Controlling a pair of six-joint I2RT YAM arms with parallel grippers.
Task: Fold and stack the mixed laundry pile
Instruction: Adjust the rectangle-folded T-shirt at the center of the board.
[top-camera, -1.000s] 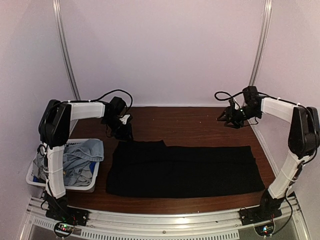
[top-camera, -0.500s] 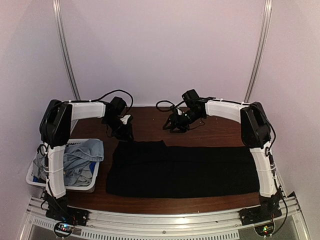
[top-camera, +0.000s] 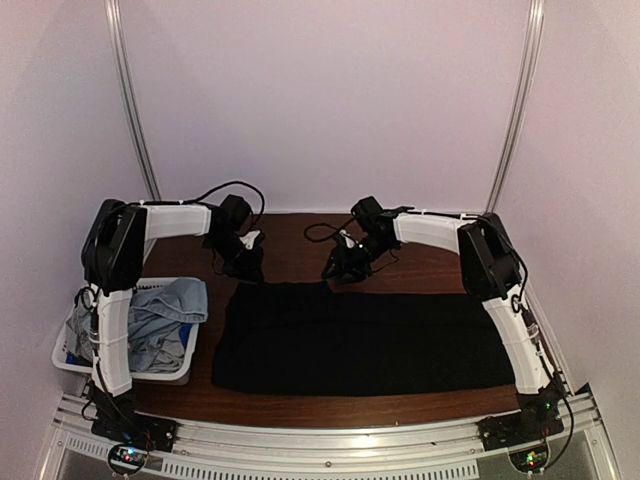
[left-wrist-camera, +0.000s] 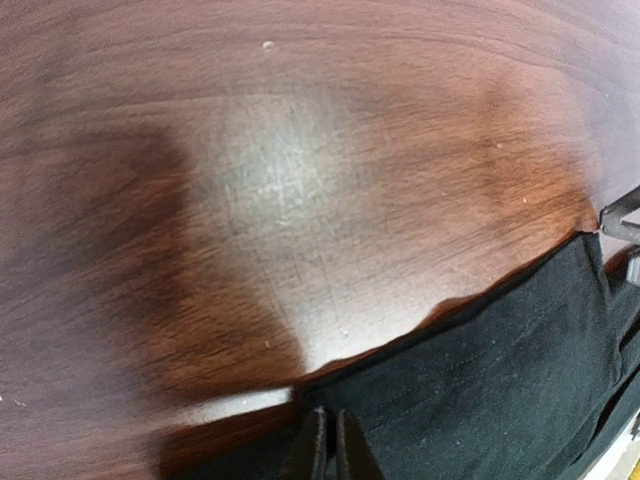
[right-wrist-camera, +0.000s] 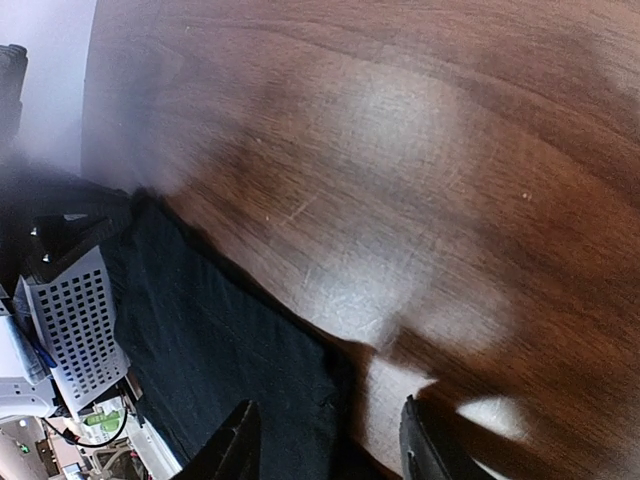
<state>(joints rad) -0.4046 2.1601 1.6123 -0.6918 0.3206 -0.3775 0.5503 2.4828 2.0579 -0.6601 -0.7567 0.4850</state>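
The denim piece (top-camera: 165, 310) lies in the white basket (top-camera: 75, 362) at my left. My left gripper (left-wrist-camera: 325, 445) pinches the far-left edge of the black shirt (top-camera: 360, 340), which lies flat on the table (top-camera: 400, 250). My right gripper (right-wrist-camera: 325, 450) hangs spread over the shirt's far edge.

Overhead view: even, soft light with a pinkish cast, shadows faint. Wrist views: pale glare patches on the table (left-wrist-camera: 260, 190) beyond the black shirt (left-wrist-camera: 500, 370), with dark shadows beside them. Shirt texture barely resolved; frame edges blurred.
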